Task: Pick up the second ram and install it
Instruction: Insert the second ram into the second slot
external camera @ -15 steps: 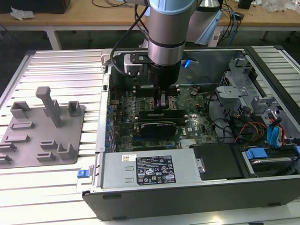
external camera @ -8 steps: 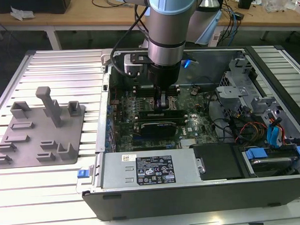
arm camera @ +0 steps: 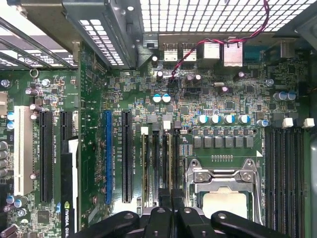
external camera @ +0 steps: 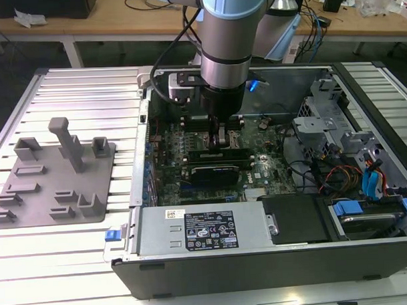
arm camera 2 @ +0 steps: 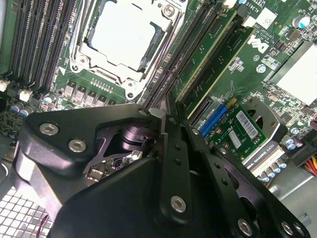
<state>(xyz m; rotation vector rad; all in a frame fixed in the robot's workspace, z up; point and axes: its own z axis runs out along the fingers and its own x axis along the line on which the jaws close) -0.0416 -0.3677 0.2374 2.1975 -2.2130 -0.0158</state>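
The black two-fingered gripper (external camera: 220,140) reaches down into the open dark computer case (external camera: 274,267), which lies on a white slatted table (external camera: 80,264). It is toward the far side of the green motherboard (external camera: 258,184). In the second wrist view its fingers (arm camera 2: 181,148) are drawn together with only a sliver between them; whether they pinch anything cannot be told. The second ram (arm camera: 168,158), a long narrow green stick, stands on edge in a slot directly beneath the fingertips, just beside the silver square processor socket (arm camera: 223,203). A black expansion card (external camera: 217,171) sits just nearer. A grey moulded fixture tray (external camera: 54,174) lies at the exterior view's left.
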